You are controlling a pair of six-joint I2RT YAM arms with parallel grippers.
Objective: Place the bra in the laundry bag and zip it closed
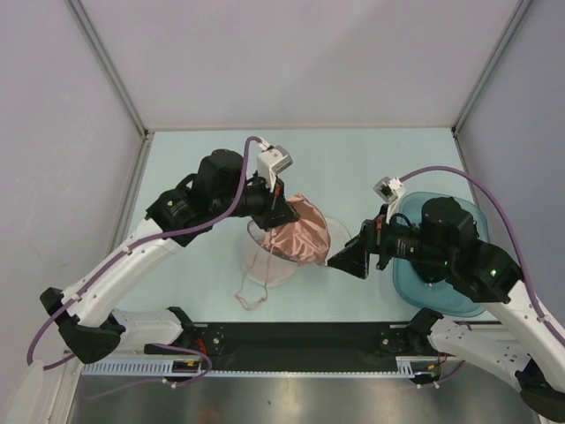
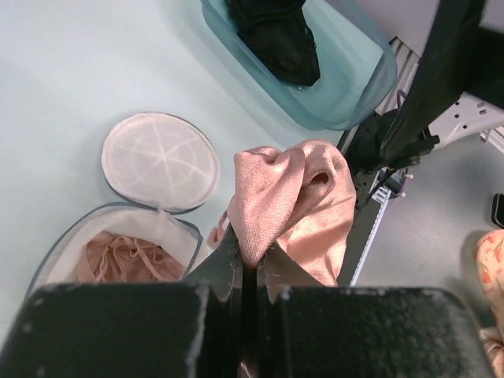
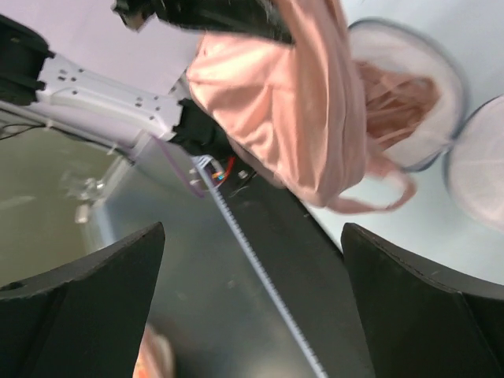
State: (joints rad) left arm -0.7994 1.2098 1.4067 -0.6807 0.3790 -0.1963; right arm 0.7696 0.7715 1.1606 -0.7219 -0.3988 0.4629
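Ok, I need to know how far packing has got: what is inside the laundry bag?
The laundry bag holds pink straps and a little fabric of the bra; its cups hang outside, pinched in the left fingers. The bag's floor under the straps is covered.

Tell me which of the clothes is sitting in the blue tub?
The black garment lies in the tub; the pink bra hangs pinched in the left fingers.
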